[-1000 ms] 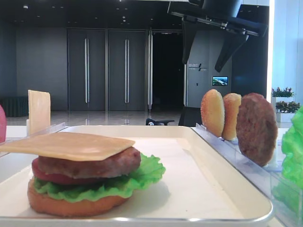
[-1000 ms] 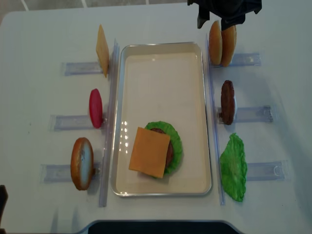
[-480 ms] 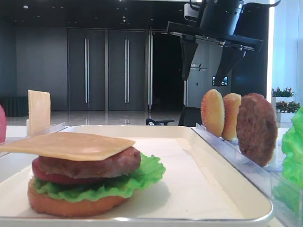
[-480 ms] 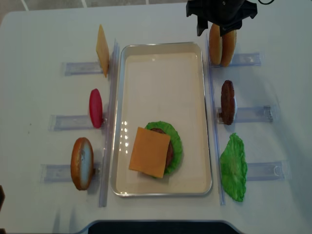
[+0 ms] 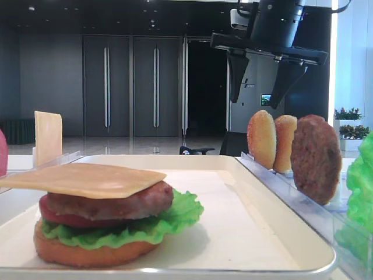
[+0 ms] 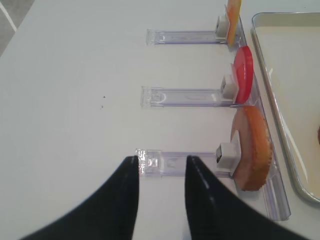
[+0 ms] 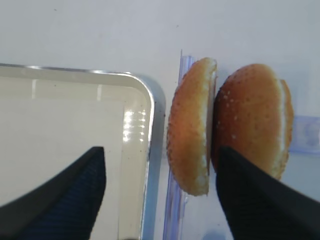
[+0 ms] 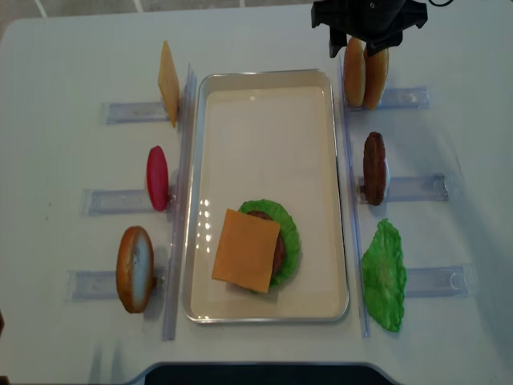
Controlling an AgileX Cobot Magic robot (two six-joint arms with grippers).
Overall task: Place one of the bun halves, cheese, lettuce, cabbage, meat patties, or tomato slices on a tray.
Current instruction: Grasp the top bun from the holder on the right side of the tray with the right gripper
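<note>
White tabletop (image 8: 72,48) with a dark lobby behind it, and a big white tray (image 8: 264,88) in the middle that already carries a stack: bun bottom, lettuce, tomato, patty and a cheese slice (image 8: 245,250) on top.

What matters here is the pair of bun halves (image 8: 364,70) standing on edge in the clear rack just past the tray's far right corner. The right gripper (image 5: 266,100) hangs directly above them with its jaws spread wide, holding nothing. In the wrist view, one finger (image 7: 65,200) sits over the tray corner and the other (image 7: 260,200) over the outer bun, so the inner bun (image 7: 192,125) lies between them. The buns' flat faces run parallel to the tray's long side, so I'd guess a straight drop and squeeze across the thickness would work. It's tight though: the two halves touch each other and the tray rim is just beside the inner one.

The left gripper (image 6: 160,167) is near the tray's other long side, half-parted over a rack rail, empty, well apart from the buns.
</note>
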